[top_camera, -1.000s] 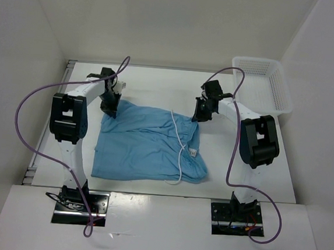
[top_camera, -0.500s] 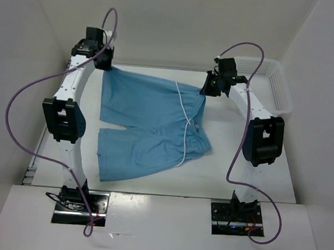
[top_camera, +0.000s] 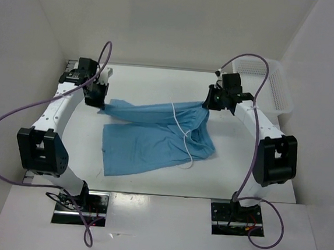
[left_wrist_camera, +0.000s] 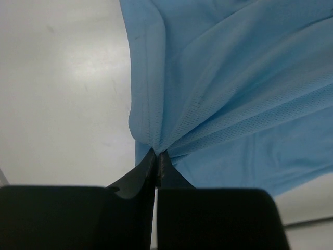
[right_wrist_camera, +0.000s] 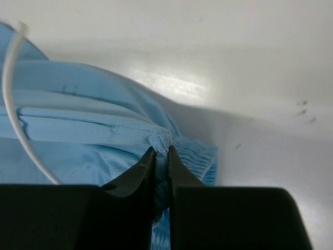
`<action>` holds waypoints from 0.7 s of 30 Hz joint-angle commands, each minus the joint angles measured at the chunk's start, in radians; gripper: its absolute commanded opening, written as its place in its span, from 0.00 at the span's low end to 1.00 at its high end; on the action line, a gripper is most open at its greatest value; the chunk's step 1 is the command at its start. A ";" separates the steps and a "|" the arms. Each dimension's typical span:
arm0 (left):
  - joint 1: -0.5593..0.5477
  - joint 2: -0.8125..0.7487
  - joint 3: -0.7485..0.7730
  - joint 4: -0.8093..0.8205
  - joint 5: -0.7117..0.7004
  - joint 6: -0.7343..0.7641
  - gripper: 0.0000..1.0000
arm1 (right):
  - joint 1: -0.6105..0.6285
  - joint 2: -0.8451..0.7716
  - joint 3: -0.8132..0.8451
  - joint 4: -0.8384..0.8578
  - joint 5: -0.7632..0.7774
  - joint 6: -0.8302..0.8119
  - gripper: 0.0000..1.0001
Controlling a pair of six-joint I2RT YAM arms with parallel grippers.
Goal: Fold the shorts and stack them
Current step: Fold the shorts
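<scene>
The light blue shorts (top_camera: 154, 137) lie partly on the table, their far edge lifted and stretched between both grippers. My left gripper (top_camera: 100, 104) is shut on the leg-end corner of the shorts (left_wrist_camera: 218, 83), fabric bunched at its tips (left_wrist_camera: 156, 152). On the right, my right gripper (top_camera: 208, 103) is shut on the gathered waistband of the shorts (right_wrist_camera: 104, 125), with cloth pinched between its fingers (right_wrist_camera: 162, 151). The white drawstring (top_camera: 184, 132) trails down across the fabric and shows again as a white cord (right_wrist_camera: 15, 104) in the right wrist view.
A white mesh basket (top_camera: 270, 87) stands at the far right corner of the table (top_camera: 159, 83), just beyond the right arm. White walls close in the table on three sides. Purple cables loop above both arms.
Both grippers have come back toward the near side, carrying the shorts' far edge toward the lower part. The left gripper closed on the corner within the last second.
</scene>
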 commanded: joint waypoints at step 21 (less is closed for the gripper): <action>-0.058 -0.360 -0.329 -0.308 0.058 0.004 0.00 | 0.066 -0.415 -0.366 0.027 -0.003 -0.061 0.00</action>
